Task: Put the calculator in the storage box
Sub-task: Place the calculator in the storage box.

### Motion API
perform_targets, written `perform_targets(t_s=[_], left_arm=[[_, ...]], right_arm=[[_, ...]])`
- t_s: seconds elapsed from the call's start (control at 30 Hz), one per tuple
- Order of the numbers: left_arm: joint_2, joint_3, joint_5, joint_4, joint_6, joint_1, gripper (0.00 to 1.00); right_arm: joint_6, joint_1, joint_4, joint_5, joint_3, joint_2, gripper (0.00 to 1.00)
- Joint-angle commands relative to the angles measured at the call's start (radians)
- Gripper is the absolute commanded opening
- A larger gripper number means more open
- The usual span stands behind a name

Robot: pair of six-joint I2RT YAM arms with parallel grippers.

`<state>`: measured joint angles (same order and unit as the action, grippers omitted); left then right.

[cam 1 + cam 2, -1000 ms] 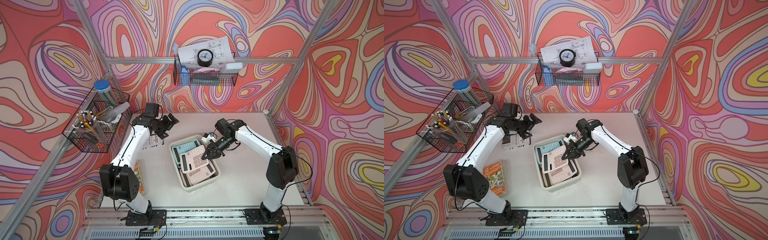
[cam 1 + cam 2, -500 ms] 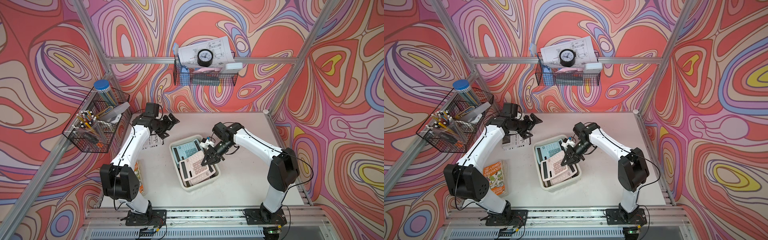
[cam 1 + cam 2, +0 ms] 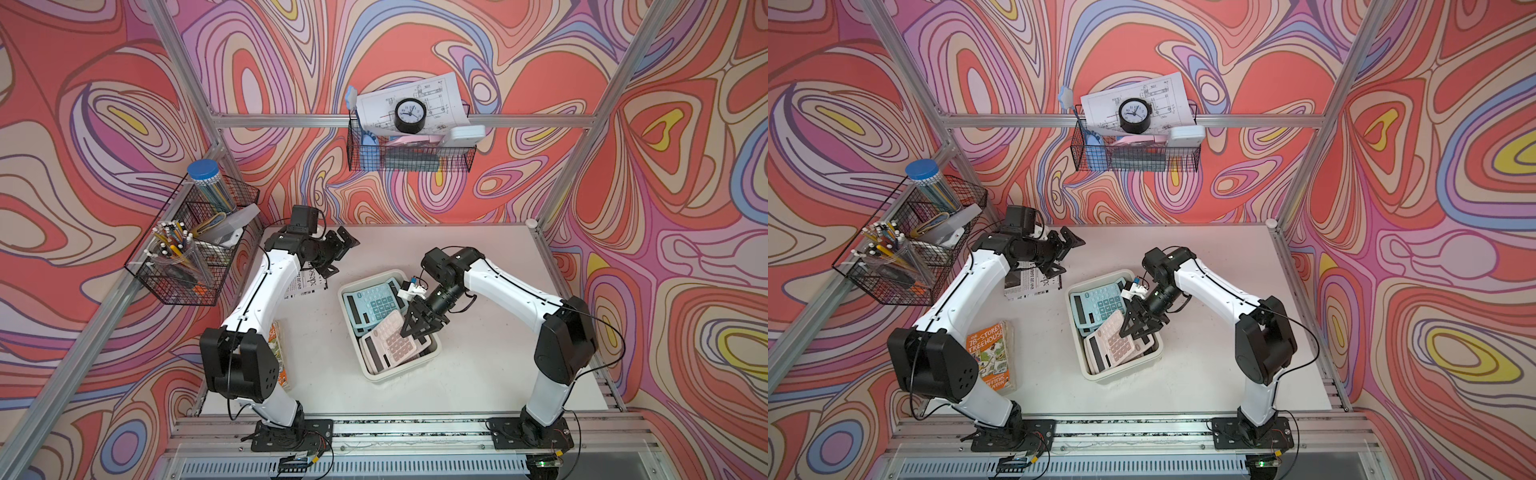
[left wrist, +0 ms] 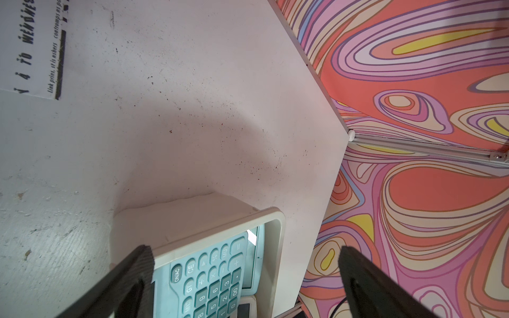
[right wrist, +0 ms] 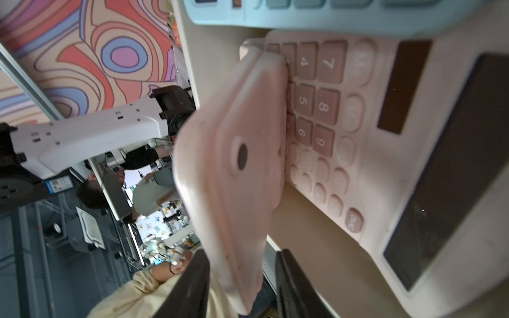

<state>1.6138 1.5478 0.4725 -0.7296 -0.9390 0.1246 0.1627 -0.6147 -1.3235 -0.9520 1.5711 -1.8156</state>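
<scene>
We are at the letting-go step. Our right claw (image 3: 417,332) is down over the near end of the box (image 3: 401,370), which sits in the middle of the table (image 3: 478,374). The calculator (image 3: 395,345) is inside the box, leaning on a second pink calculator (image 5: 330,124) that lies flat under it. In the right wrist view its edge is between the two fingers. The fingers are part way open with a gap on one side, so we think the claw is not squeezing it. Next we should open a bit more and lift straight up, so we don't drag the calculator out again. The right arm reaches in from the near right corner, with its wrist tipped down. A blue calculator (image 3: 374,303) fills the far end of the box. Further back, toward the far left corner, our left claw (image 3: 340,255) hangs wide open and holds nothing
</scene>
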Motion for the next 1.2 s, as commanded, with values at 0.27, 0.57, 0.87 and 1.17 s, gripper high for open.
perform_targets(t_s=[0.27, 0.57, 0.87, 1.17], left_arm=[[-0.025, -0.024, -0.010, -0.016, 0.002, -0.003, 0.99], [-0.047, -0.031, -0.061, -0.113, 0.006, -0.003, 0.98], [-0.085, -0.060, -0.097, -0.294, -0.013, -0.012, 0.99], [-0.118, -0.113, -0.065, -0.500, -0.005, -0.023, 0.99]], right_arm=[[0.006, 0.003, -0.093, 0.279, 0.129, 0.000, 0.49], [0.039, -0.001, -0.033, 0.285, 0.114, 0.004, 0.37], [0.023, -0.005, -0.023, 0.273, 0.117, -0.021, 0.36], [0.129, 0.066, 0.041, 0.330, 0.252, -0.060, 0.53]])
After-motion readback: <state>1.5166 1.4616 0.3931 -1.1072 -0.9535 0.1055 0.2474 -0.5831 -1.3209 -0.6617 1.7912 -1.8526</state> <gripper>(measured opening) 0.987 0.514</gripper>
